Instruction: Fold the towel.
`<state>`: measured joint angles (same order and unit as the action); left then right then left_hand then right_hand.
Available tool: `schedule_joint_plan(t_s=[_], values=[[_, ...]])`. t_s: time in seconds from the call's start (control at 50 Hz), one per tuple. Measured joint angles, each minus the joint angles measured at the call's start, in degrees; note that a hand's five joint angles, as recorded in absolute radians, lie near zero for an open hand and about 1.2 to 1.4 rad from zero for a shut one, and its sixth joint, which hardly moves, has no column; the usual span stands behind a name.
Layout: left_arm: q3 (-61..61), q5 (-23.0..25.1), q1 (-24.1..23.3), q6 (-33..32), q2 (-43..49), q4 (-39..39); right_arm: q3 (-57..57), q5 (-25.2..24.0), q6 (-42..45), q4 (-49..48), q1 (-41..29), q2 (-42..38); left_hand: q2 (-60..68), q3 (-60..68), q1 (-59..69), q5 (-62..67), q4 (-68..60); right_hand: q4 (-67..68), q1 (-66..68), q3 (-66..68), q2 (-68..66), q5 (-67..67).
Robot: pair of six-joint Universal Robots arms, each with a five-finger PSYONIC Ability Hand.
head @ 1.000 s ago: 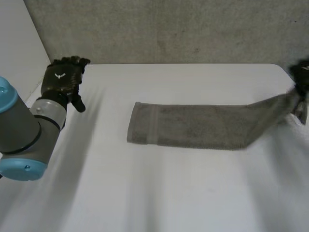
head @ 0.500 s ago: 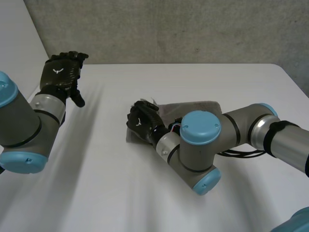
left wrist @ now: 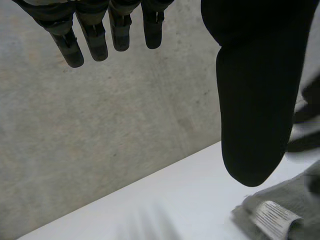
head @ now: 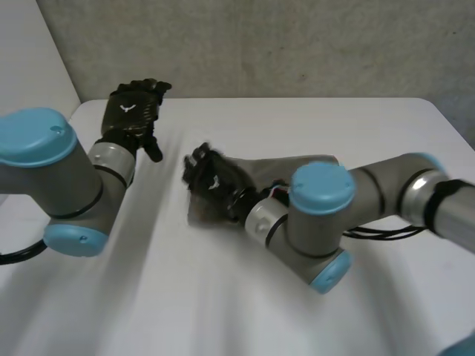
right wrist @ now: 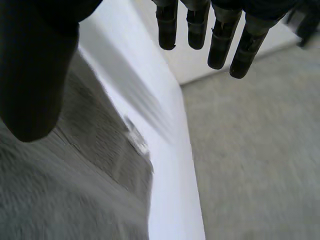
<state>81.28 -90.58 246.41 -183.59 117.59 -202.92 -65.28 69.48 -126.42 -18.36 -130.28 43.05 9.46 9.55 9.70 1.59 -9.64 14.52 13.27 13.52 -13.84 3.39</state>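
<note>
Moved: right hand (head: pixel 210 178), a second ago at the far right edge of the table (head: pixel 223 297) holding one end of the towel (head: pixel 293 169), now across the table over the towel's other end. Left hand (head: pixel 132 119) has drifted nearer the towel in the last half second.
Towel, form: formerly one long strip, now doubled end over end, with the upper layer slightly askew on the lower.
Towel, place: on the table under the right hand's palm and thumb, running back beneath that arm. It is near the left hand, with a corner bearing a white label (left wrist: pixel 272 217) just past that hand's thumb tip.
Right hand, state: fingers (right wrist: pixel 220 40) straight and spread away from the thumb, nothing pinched. The cloth lies below the thumb and the hold appears let go. Whether the palm touches the cloth cannot be told.
Left hand, state: raised above the table, fingers straight, thumb apart, empty.
Task reading: first fold looks laid, but the ends are not squarely matched.
Next, as judged: right hand to lift clear without dragging the top layer. The edges may want squaring, perhaps with the left hand's help, before any second fold.
Risk: top layer sliding along with a withdrawing hand.
</note>
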Motion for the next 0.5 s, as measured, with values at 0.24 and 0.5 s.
schedule_joint_plan(t_s=[0.24, 0.5], values=[[-5.8, 0.26, -7.08, 6.58, 7.42, 0.3, -15.31, 5.83, -31.11, 2.05, 15.48, 15.45, 0.0, 0.0, 0.0, 0.0, 0.0, 0.0, -0.02, 0.0, 0.0, 0.0], [-11.43, -0.29, -9.75, 6.13, 20.12, 1.31, -22.21, 6.98, -33.09, 6.08, 20.55, 14.43, 0.02, 0.0, 0.0, 0.03, 0.0, 4.88, 6.26, 5.96, -5.48, 6.65]])
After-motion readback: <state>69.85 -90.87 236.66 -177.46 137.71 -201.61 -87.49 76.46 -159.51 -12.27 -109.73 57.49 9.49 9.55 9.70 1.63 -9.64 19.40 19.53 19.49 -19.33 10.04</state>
